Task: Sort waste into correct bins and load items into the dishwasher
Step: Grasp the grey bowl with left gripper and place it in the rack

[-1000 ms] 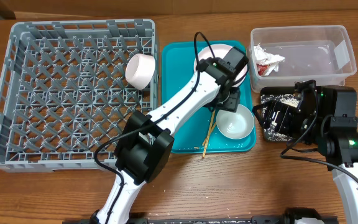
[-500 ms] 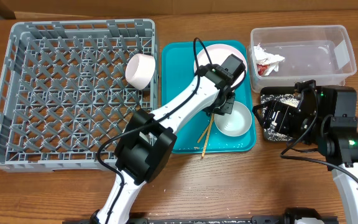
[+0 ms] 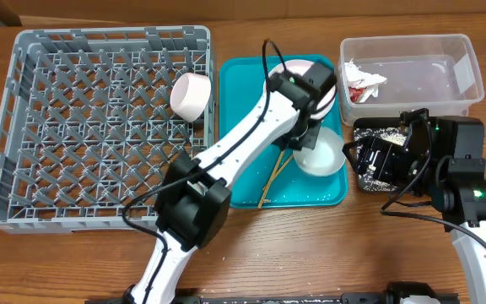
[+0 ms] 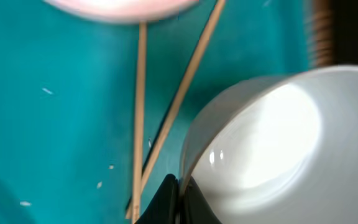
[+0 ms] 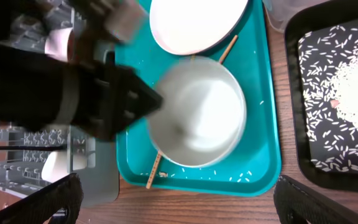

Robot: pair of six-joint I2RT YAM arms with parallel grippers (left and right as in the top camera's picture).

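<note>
My left gripper (image 4: 179, 194) is shut on the left rim of a small white bowl (image 4: 272, 143), which is tilted over the teal tray (image 4: 55, 124). From overhead the bowl (image 3: 326, 154) sits at the tray's right side, the left gripper (image 3: 302, 143) beside it. Two wooden chopsticks (image 4: 140, 112) lie crossed on the tray under the bowl. The pinkish plate (image 5: 194, 22) rests at the tray's far end. Another white bowl (image 3: 191, 95) lies in the grey rack (image 3: 74, 127). My right gripper (image 5: 185, 202) stands open and empty, high up just past the teal tray's right edge.
The clear tub (image 3: 420, 72) at the back right holds the crumpled red-and-white wrapper (image 3: 363, 82). The black tray (image 5: 293, 93) carries a heap of rice (image 5: 353, 87). Loose grains dot the teal tray. The left arm (image 3: 243, 143) stretches diagonally across the tray.
The left gripper has shut on the bowl's rim and tipped the bowl up. The chopsticks' near ends have swung left. The right arm has not moved.
</note>
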